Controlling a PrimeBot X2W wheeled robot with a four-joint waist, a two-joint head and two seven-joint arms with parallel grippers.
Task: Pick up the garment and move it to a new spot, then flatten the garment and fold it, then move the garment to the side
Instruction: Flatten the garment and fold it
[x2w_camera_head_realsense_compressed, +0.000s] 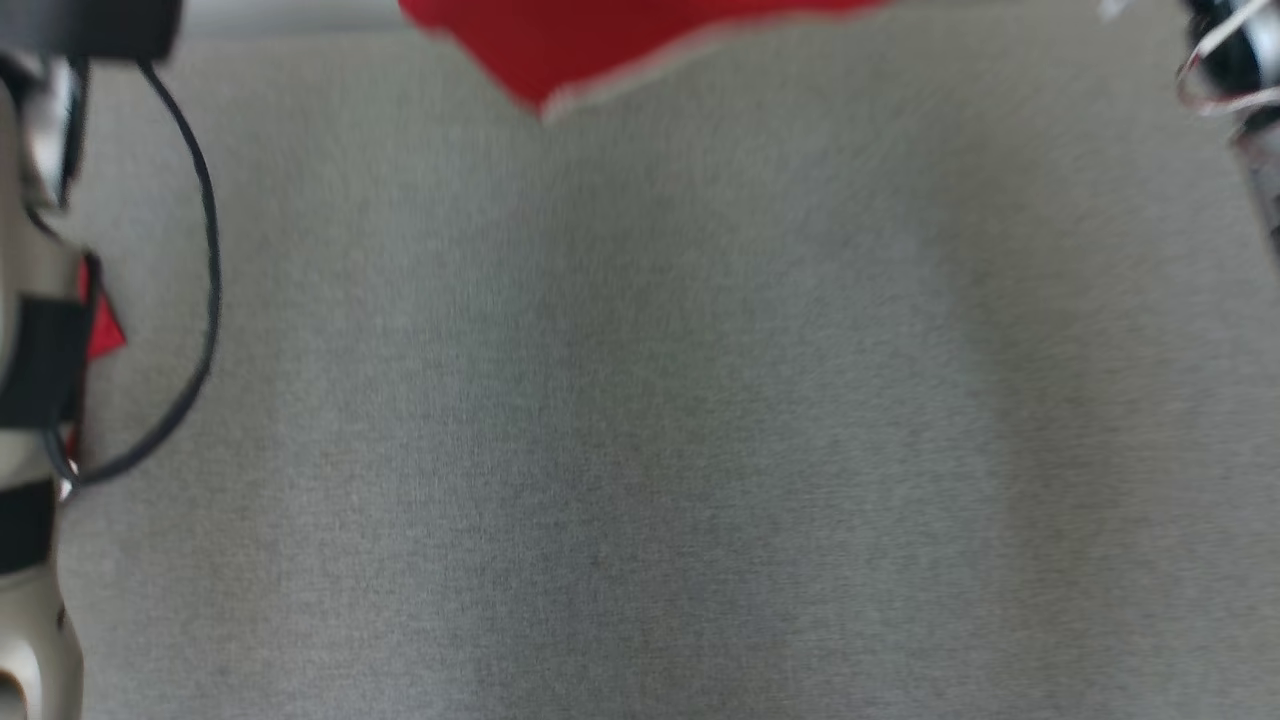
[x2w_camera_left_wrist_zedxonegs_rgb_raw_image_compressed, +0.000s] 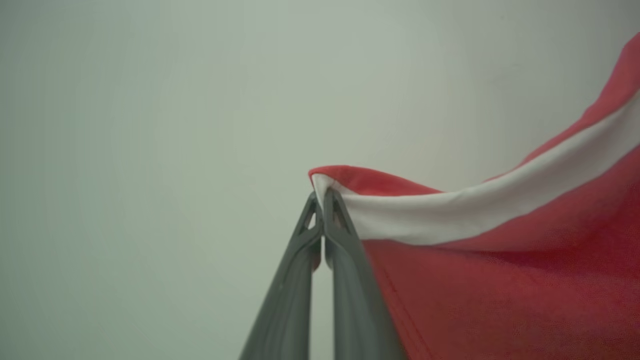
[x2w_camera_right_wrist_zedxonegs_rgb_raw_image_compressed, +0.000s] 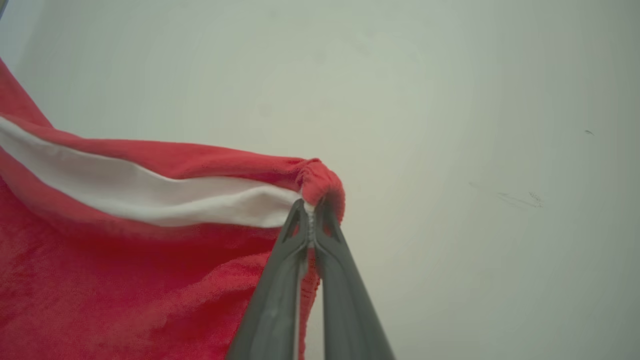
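The garment is red cloth with a white band along one edge. In the left wrist view my left gripper (x2w_camera_left_wrist_zedxonegs_rgb_raw_image_compressed: 321, 197) is shut on a corner of the garment (x2w_camera_left_wrist_zedxonegs_rgb_raw_image_compressed: 500, 280), which spreads away to the right. In the right wrist view my right gripper (x2w_camera_right_wrist_zedxonegs_rgb_raw_image_compressed: 310, 207) is shut on another bunched corner of the garment (x2w_camera_right_wrist_zedxonegs_rgb_raw_image_compressed: 125, 270), which spreads to the left. The head view is blurred; a lower point of the garment (x2w_camera_head_realsense_compressed: 600, 45) hangs at the top centre above the grey surface (x2w_camera_head_realsense_compressed: 650, 420).
My left arm's pale forearm with a black cable loop (x2w_camera_head_realsense_compressed: 205, 280) runs down the left edge of the head view. Part of the right arm with pale cables (x2w_camera_head_realsense_compressed: 1235, 70) shows at the top right. A plain pale wall (x2w_camera_left_wrist_zedxonegs_rgb_raw_image_compressed: 150, 150) stands behind both grippers.
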